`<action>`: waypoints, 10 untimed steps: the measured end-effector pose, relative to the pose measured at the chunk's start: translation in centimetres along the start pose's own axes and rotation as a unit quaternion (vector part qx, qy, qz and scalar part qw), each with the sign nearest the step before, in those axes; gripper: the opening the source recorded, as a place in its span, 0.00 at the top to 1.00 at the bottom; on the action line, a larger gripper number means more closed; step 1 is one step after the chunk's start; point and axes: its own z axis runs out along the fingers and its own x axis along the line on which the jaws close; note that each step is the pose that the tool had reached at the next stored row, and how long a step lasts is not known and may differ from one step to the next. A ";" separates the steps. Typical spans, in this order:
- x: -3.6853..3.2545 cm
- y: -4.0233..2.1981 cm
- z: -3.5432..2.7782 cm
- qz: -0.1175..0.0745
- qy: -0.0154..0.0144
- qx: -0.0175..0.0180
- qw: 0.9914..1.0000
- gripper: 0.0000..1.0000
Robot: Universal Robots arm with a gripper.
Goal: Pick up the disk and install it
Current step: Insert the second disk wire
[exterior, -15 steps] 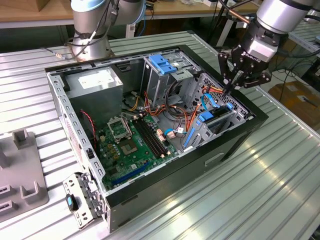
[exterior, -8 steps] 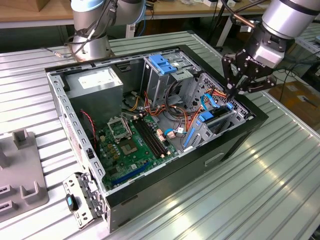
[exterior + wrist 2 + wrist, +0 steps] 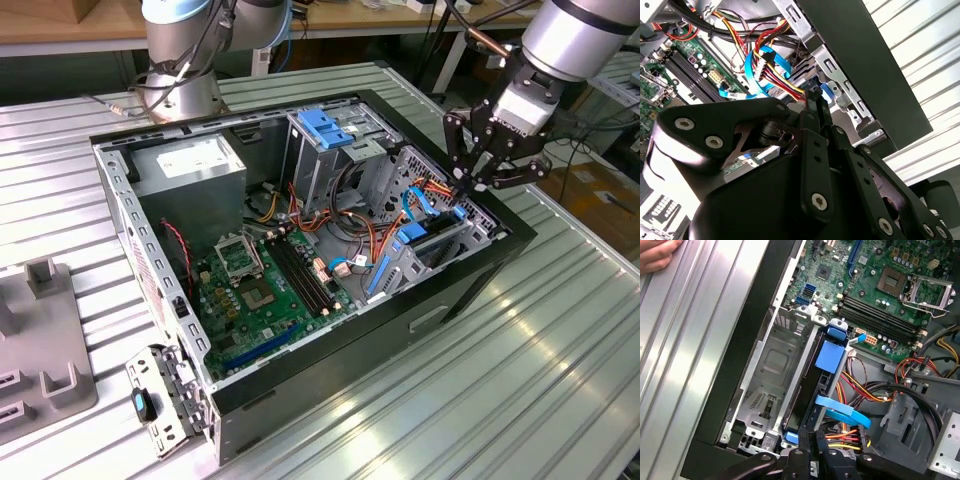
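1. You are looking at an open computer case lying on its side on the ribbed metal surface, with the green motherboard facing up inside it.
2. Your end effector is hanging over the drive cage at the case's edge on the exterior view's right, fingertips down among the cables.
3. Its black fingers are drawn close together; you cannot tell from these views whether they are pinching anything.
4. The disk is sitting on edge in the drive bay, its blue carrier frame showing at the top in the first wrist view, beside an empty metal bay.
5. A flat blue data cable and a red, yellow and orange wire bundle are running right beside the disk, close to the fingertips.
6. A grey power supply is sitting at the far corner of the case.
7. A person's hand is resting on the surface in the first wrist view, well apart from the case.
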 end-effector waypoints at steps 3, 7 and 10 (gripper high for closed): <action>0.00 0.00 0.00 0.000 0.000 0.000 1.000 0.84; 0.00 0.00 0.04 0.042 0.001 0.002 0.999 0.84; 0.00 0.00 0.04 0.058 0.001 0.002 0.998 0.84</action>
